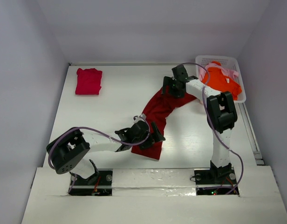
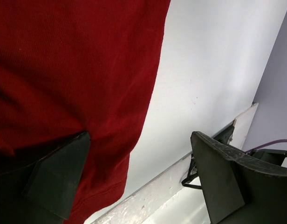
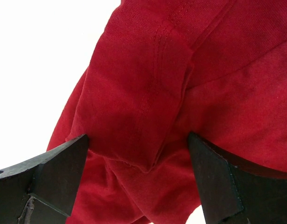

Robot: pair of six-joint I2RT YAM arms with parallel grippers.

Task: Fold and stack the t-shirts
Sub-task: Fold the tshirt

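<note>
Lying in a crooked diagonal band across the middle of the tabletop (image 1: 115, 107), the dark red t-shirt (image 1: 158, 112) was rumpled and not yet spread flat, let alone folded. Its far end sat under the right tool (image 3: 139, 170), whose jaws stood wide apart on either side of a bunched, seamed fold of cloth without pinching it. Its near end sat under the left tool (image 2: 139, 179), equally wide open, one finger over the red fabric and the other over bare white surface beyond the hem. Neither tool had hold of anything.

One garment looked finished: the crimson-pink t-shirt (image 1: 88, 81) rested as a neat folded rectangle near the far left corner, well apart from the rest. The bright orange t-shirt (image 1: 222, 80) and the pale pink t-shirt (image 1: 231, 73) were heaped unfolded in the white basket (image 1: 218, 59) at the far right edge. By that reckoning, roughly a quarter of the job was done, with three shirts to fold and all of the stacking left.

The tabletop was plain white, with a chipped painted strip along its near edge, enclosed by pale, bare walls on three sides.
</note>
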